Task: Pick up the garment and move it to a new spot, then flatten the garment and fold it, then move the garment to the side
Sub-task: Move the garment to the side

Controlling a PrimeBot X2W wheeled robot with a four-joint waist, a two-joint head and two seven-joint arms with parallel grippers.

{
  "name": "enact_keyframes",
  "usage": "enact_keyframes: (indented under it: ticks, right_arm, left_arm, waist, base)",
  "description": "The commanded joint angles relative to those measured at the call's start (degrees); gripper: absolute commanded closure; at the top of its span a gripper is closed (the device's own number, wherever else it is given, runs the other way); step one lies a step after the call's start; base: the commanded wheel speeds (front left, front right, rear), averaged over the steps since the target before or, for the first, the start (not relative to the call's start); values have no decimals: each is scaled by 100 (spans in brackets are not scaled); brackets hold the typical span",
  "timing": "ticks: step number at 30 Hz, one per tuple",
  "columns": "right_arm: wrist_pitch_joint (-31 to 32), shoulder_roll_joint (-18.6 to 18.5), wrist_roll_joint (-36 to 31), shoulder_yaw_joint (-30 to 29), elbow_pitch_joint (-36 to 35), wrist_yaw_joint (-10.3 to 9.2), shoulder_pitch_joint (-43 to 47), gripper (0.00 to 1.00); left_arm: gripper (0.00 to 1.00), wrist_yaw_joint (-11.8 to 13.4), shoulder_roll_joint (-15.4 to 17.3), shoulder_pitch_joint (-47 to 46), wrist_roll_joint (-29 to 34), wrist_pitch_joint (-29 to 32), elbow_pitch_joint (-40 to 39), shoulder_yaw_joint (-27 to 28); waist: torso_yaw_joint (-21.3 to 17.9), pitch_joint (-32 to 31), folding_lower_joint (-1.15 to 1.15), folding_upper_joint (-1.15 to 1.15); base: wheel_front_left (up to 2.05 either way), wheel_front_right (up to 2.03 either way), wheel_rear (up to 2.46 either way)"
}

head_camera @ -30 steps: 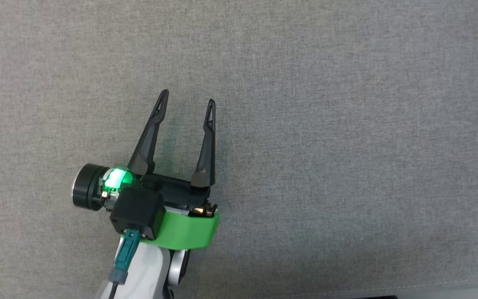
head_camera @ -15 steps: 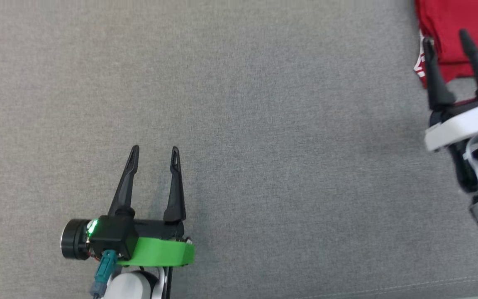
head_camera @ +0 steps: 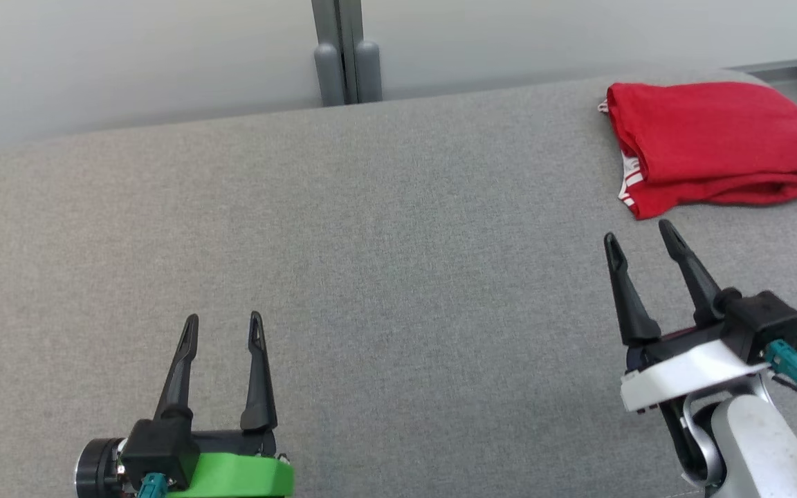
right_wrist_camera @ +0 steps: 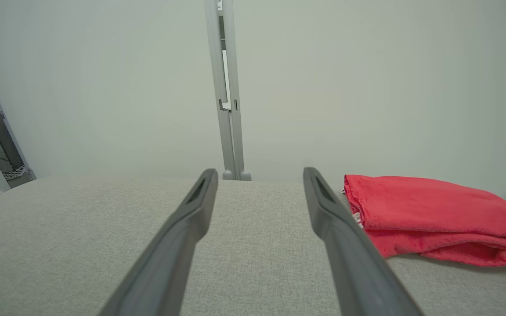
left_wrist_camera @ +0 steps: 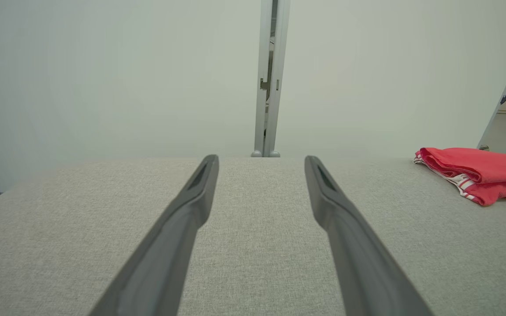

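Garment [head_camera: 713, 145]: upper right of the head view, lying on the grey fabric-covered table [head_camera: 398, 242] near its far right corner; touched by neither gripper.

Right gripper [head_camera: 637, 234]: lower right, just below the garment and apart from it, fingers spread, holding nothing; only table cloth lies between them.

Left gripper [head_camera: 224, 318]: lower left, well apart from the garment, fingers spread, likewise unladen.

Grey upright post [head_camera: 344, 48]: top centre, behind the table's far edge, against a pale wall [head_camera: 129, 55].

Change from half a second ago: the head camera has swung up, bringing in wall and post. The right fingertips, then overlapping the garment's lower edge, now sit clear of it.

Garment's look: red, folded into a thick rough rectangle of stacked layers. White stripes show at its lower left corner, and the top is softly creased.
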Motion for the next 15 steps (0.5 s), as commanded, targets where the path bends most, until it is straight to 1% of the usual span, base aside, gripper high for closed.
enact_keyframes:
  ticks: [1, 5, 12, 15]
  right_arm:
    - [-11, 50, -82, 8, -78, -8, 172, 0]
    - [-11, 218, -290, -15, -238, -8, 631, 0]
    - [-11, 403, -343, 6, -359, -8, 1168, 0]
    - [-11, 381, -318, 72, -323, -7, 1242, 0]
  left_arm:
    - [0, -53, 16, 119, 77, -14, -52, 43]
    - [0, -149, 16, 312, 186, -14, -108, 127]
    - [0, -76, 14, 610, 80, -14, 117, 388]
    - [0, -65, 14, 650, 21, -14, 275, 476]
  waist:
    - [8, -454, 0, 0]
    - [53, -578, 0, 0]
    - [54, -764, 0, 0]
    - [49, -817, 0, 0]
  base:
    - [0, 0, 0]
    - [0, 0, 0]
    - [0, 0, 0]
    - [0, 0, 0]
